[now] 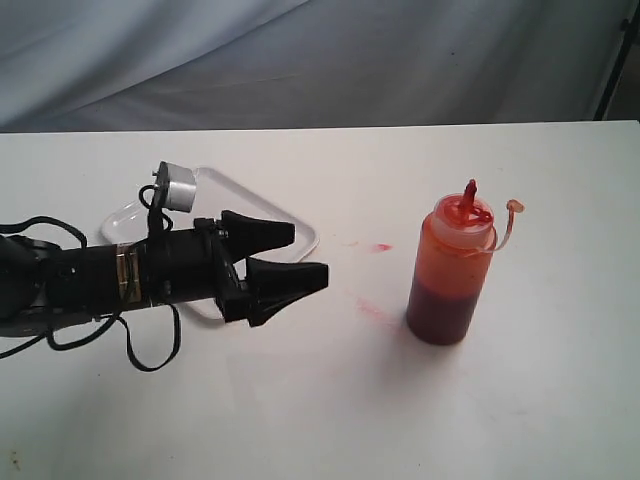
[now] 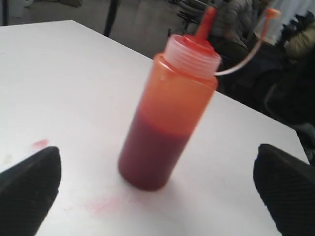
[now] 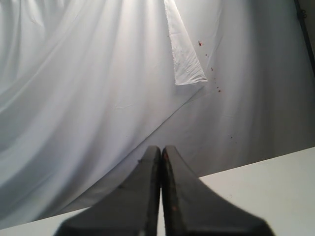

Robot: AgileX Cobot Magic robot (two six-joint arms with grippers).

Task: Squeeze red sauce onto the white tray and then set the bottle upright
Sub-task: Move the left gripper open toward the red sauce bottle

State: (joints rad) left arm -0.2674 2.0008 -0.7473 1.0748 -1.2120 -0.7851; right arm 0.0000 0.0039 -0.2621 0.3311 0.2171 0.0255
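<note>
The bottle [image 1: 452,271] stands upright on the table at the right, translucent orange with dark red sauce [image 1: 443,313] in its lower part, a red nozzle on top and a small cap on a thin tether beside it. My left gripper [image 1: 310,254] hangs open to the bottle's left, apart from it, pointing its way. In the left wrist view the bottle [image 2: 167,105] stands ahead between the spread fingertips [image 2: 29,184]. The white tray [image 1: 300,232] lies behind the left arm, mostly hidden by it. My right gripper [image 3: 161,151] is shut and empty, seen only against a white cloth.
Faint pinkish-red smears [image 1: 372,310] mark the table left of the bottle, with a small spot [image 1: 381,247] farther back. A white cloth backdrop hangs behind the table. A dark stand leg [image 1: 612,60] shows at the top right. Cables loop under the left arm.
</note>
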